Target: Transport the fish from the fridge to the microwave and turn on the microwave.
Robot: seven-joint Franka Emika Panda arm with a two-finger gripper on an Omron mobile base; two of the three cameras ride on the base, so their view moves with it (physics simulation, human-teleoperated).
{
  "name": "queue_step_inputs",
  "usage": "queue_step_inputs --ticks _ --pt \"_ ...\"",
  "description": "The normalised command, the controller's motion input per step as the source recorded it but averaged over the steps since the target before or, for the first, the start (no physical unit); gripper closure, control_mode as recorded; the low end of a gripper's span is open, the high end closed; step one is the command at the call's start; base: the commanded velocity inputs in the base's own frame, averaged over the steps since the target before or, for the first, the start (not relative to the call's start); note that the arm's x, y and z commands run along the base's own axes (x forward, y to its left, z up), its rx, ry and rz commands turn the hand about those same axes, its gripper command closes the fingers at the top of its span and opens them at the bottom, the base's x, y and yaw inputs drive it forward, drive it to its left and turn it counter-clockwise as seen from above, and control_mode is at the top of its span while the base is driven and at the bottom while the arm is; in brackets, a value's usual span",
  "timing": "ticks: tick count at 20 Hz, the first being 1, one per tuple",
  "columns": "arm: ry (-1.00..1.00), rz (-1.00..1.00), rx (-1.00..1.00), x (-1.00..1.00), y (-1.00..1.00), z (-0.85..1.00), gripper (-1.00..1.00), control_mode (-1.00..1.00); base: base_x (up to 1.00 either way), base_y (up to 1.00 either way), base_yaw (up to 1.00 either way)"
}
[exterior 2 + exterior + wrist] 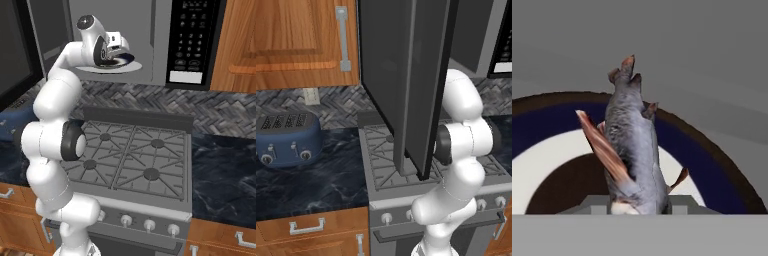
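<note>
Your gripper is pinching the fish just above the blue-ringed plate inside the open microwave, so the carry looks nearly done, while releasing, shutting its door and starting it remain.

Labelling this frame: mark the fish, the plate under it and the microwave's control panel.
fish (633, 150): hand view, middle of its grey body.
plate (557, 116): hand view, dark blue band of its rim.
microwave control panel (192, 40): right base view, black face with white markings.
</note>
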Motion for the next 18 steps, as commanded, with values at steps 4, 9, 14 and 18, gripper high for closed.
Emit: queue_step_inputs --ticks 4,9,14,18 --pt "0.00 -0.01 0.00 0.09 0.03 -0.01 -1.00 -1.00 0.00 0.00 0.00" --pt "0.00 0.00 0.00 0.00 0.00 0.00 -1.00 -1.00 0.00 0.00 0.00" --pt "-0.04 0.00 0.00 -0.15 0.00 0.04 -1.00 -1.00 0.00 0.00 0.00" --pt "-0.01 0.00 0.00 -0.52 -0.01 0.17 -1.00 -1.00 0.00 0.00 0.00"
